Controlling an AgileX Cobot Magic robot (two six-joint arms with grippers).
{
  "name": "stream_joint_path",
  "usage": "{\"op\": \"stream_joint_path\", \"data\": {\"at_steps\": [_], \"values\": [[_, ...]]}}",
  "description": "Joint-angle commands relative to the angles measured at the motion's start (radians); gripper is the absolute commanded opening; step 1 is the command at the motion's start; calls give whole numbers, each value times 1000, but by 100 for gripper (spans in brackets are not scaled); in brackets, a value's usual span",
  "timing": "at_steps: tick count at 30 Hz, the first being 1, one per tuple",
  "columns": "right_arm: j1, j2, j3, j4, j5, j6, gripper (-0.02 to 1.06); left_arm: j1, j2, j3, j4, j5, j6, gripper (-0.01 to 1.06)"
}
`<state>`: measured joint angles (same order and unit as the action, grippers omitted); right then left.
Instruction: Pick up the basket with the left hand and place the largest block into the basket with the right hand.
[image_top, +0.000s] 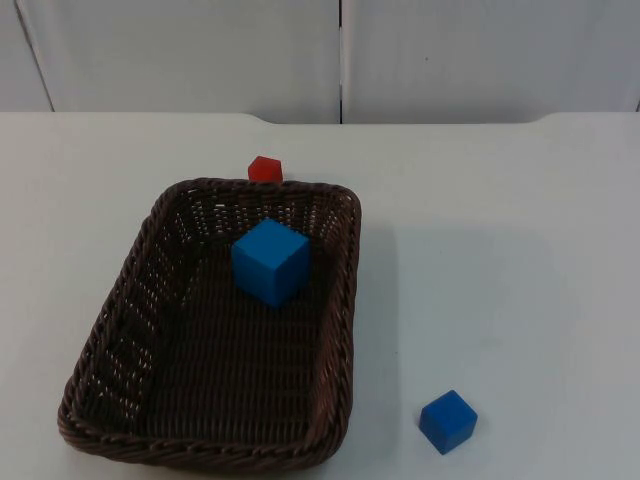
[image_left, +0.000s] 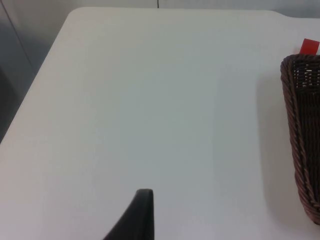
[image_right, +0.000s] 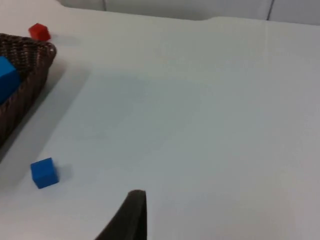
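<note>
A dark brown wicker basket rests on the white table, left of centre. The largest block, a blue cube, lies inside it toward the far end and is also seen over the rim in the right wrist view. My left gripper hangs over bare table to the left of the basket, well apart from it. On the other side, my right gripper is above the table to the right of the basket, holding nothing that I can see.
A small blue cube sits on the table near the front, right of the basket. A small red cube stands just behind the basket's far rim. The grey partition wall closes the table's far edge.
</note>
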<state>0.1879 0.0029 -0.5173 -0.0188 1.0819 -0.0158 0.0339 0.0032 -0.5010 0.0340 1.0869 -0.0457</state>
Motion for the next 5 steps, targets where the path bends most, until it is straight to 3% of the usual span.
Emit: {"op": "stream_joint_path", "data": {"at_steps": [1,5], "values": [[-51,-3,3,2,-5,-1,105,2,-3,4,2,-12,-1,105],[-94,-3,3,2,-5,-1,105,2,-3,4,2,-12,-1,105]]}}
